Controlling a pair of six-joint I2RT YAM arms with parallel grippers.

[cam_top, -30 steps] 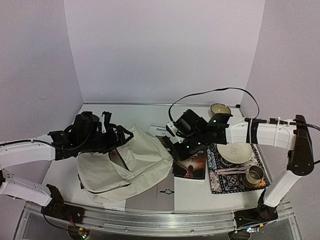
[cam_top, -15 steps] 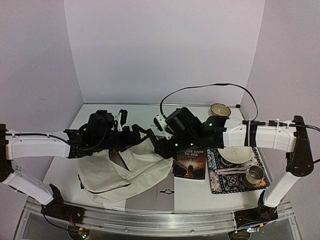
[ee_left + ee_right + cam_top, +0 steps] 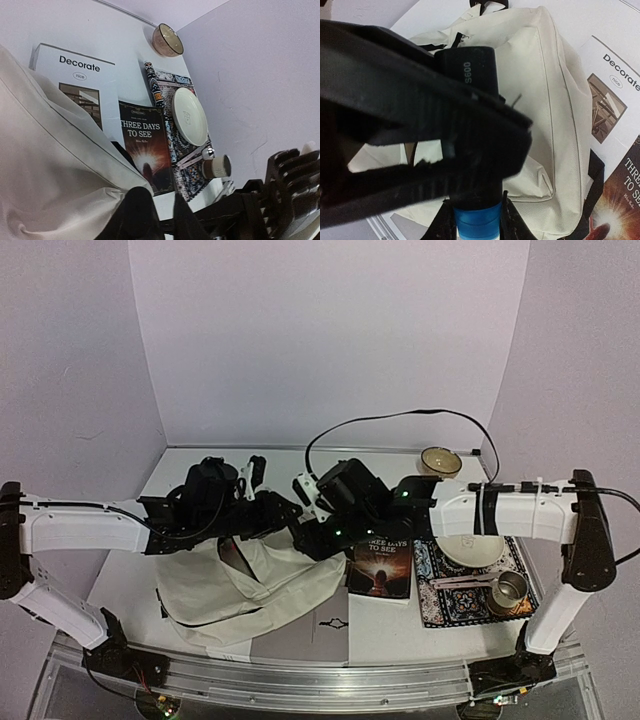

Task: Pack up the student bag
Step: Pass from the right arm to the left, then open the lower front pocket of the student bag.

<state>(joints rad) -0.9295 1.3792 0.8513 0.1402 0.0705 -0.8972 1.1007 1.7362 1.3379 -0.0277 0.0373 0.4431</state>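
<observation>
The bag [image 3: 250, 585] is lying flat on the near left of the table [image 3: 125, 585], just left of the books [image 3: 380, 565]. Its dark opening seems to be sitting left of the bag's middle, just nearer than the left gripper.

To do this step well, the fabric lip is probably best lifted and kept wide by the right gripper. The tube [image 3: 470, 75] can then be steered down into the gap rather than onto the closed flap. Since the two grippers are being crowded together, contact between them is to be avoided.

The left arm is being stretched rightward, low over the bag. Its jaws are standing around the tube held by the right gripper, above the bag. The right arm is being reached leftward over the books with its wrist tipped down. The black, blue-ended tube is being pinched by the right gripper [image 3: 312, 536].
</observation>
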